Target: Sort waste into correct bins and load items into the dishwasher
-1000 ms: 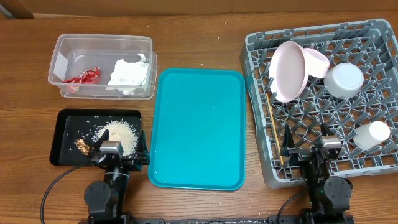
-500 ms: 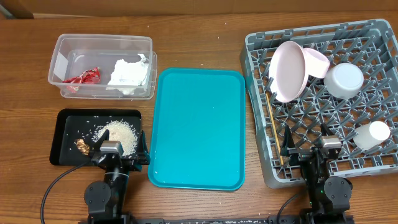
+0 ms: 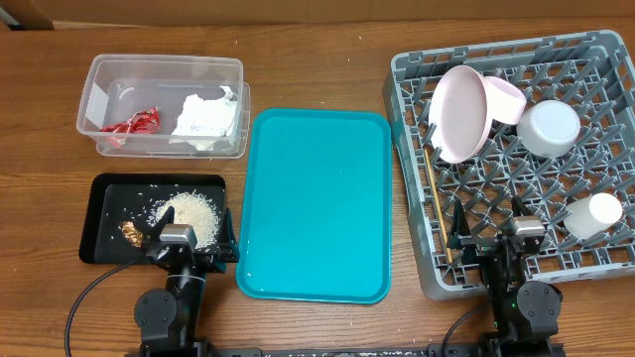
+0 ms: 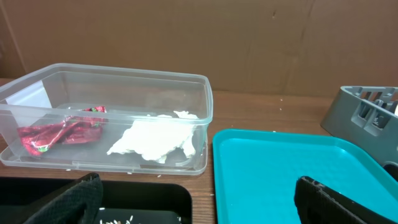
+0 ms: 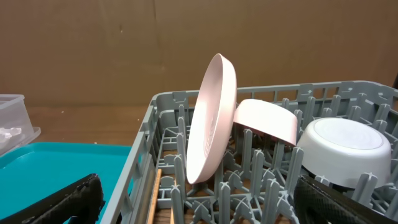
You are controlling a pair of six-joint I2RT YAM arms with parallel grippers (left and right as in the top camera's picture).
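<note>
Wrapper [image 3: 131, 123], napkin [image 3: 206, 117] in clear tub [image 3: 164, 61]; plate [image 3: 459, 112] on edge in rack [image 3: 410, 188]; left gripper [image 4: 199, 202], right gripper [image 5: 199, 202] spread wide, empty.

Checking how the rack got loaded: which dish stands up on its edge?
The pale pink plate, nearly upright on its rim in the rack. The pink bowl leans tilted against it; the white bowl sits low beside them.

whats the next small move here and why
Probably no move, just stop: the wrapper and napkin lie in the clear tub, rice in the black tray, and plate, bowls, cup, chopsticks sit in the rack.
</note>
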